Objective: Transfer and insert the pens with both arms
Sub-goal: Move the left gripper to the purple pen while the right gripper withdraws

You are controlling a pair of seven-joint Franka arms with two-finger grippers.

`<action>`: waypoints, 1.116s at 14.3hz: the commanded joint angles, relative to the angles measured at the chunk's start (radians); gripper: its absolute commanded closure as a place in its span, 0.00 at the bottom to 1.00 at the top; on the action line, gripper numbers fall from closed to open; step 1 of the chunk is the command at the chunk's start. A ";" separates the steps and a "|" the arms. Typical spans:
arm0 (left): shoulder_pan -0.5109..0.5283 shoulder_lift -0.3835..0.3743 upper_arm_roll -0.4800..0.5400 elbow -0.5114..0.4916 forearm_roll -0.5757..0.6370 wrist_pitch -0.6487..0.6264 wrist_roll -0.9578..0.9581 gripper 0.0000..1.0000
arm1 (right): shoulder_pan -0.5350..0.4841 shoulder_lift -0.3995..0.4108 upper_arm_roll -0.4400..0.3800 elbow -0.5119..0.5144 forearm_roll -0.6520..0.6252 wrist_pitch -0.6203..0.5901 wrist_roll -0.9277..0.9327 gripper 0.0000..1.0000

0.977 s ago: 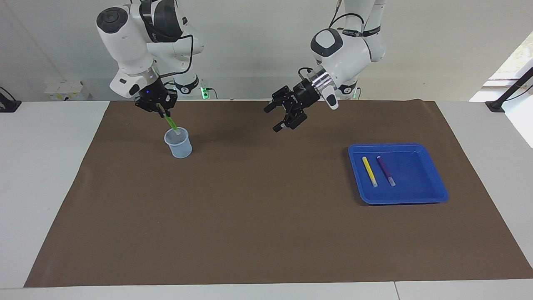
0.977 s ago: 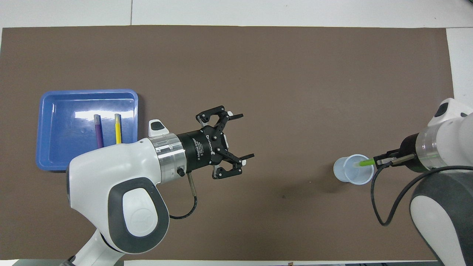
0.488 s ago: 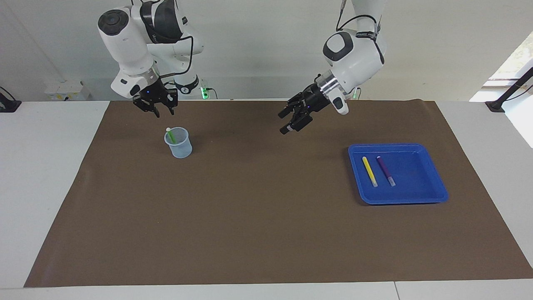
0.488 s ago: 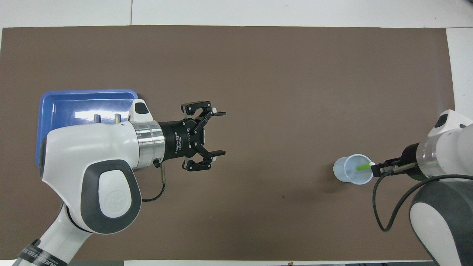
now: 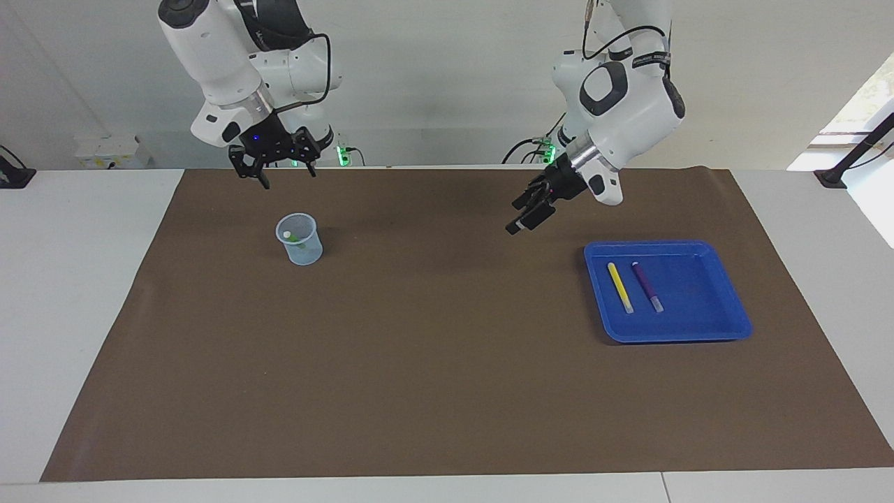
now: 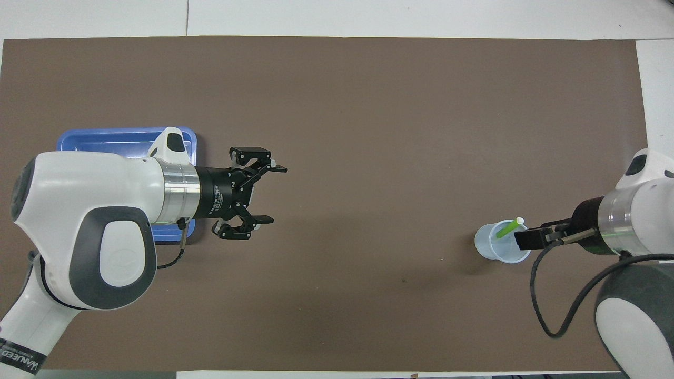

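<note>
The green pen (image 5: 288, 237) stands tilted inside a clear plastic cup (image 5: 302, 250) toward the right arm's end of the table; it also shows in the overhead view (image 6: 506, 229). My right gripper (image 5: 285, 175) is open and empty, raised over the mat just nearer the robots than the cup. The yellow pen (image 5: 619, 287) and the purple pen (image 5: 647, 286) lie side by side in a blue tray (image 5: 702, 318). My left gripper (image 6: 277, 193) is open and empty in the air over the mat beside the tray. In the overhead view the left arm hides both pens in the tray.
A brown mat (image 5: 447, 377) covers most of the white table. The cup (image 6: 492, 247) and the tray (image 6: 105, 138) are the only things standing on it.
My right gripper let go of the green pen, which dropped into the cup, and rose away toward the robots. My left gripper swung from the mat's middle toward the tray.
</note>
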 commanded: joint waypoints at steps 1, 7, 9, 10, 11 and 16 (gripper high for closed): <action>0.037 -0.007 -0.005 0.010 0.087 -0.059 0.042 0.00 | 0.000 0.004 0.003 0.018 0.185 0.012 0.173 0.00; 0.190 0.019 -0.005 0.040 0.398 -0.173 0.456 0.00 | 0.081 0.002 0.005 0.002 0.401 0.123 0.525 0.00; 0.239 0.059 -0.005 0.053 0.515 -0.167 0.605 0.00 | 0.139 -0.002 0.006 -0.017 0.430 0.197 0.584 0.00; 0.273 0.085 -0.005 0.063 0.570 -0.159 0.688 0.00 | 0.173 -0.005 0.006 -0.033 0.430 0.265 0.601 0.00; 0.302 0.108 -0.005 0.071 0.619 -0.148 0.772 0.00 | 0.215 -0.004 0.006 -0.045 0.430 0.317 0.625 0.00; 0.388 0.249 -0.005 0.108 0.811 0.003 0.921 0.00 | 0.356 0.080 0.016 -0.065 0.554 0.520 0.702 0.00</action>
